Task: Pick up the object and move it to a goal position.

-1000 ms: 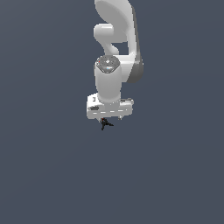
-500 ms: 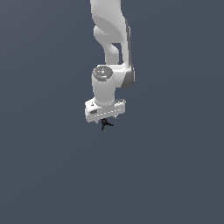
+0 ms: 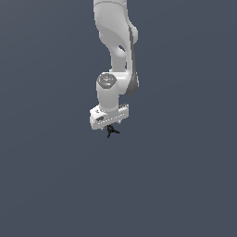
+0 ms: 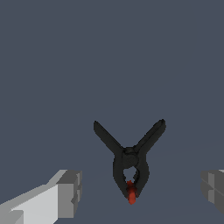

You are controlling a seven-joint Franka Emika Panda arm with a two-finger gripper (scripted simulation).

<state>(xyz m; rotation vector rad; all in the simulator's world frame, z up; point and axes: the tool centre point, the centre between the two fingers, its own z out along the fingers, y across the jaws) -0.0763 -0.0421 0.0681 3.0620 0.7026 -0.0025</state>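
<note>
The object [image 4: 130, 164] is a small black clamp with two spread handles and a red tip, lying on the dark grey floor. My white gripper [image 4: 142, 189] is open. Its grey fingertips [image 4: 70, 192] stand far apart on either side of the object and touch nothing. In the exterior view the gripper [image 3: 109, 126] hangs straight down from the arm, directly over the object [image 3: 111, 131], which shows just under the hand.
A plain dark grey floor [image 3: 185, 185] fills both views. The white arm [image 3: 115, 41] rises from the hand to the upper edge of the exterior view.
The hand has sunk slightly and shifted a little toward the exterior view's left, with the arm above it swinging round. The object has stayed where it was.
</note>
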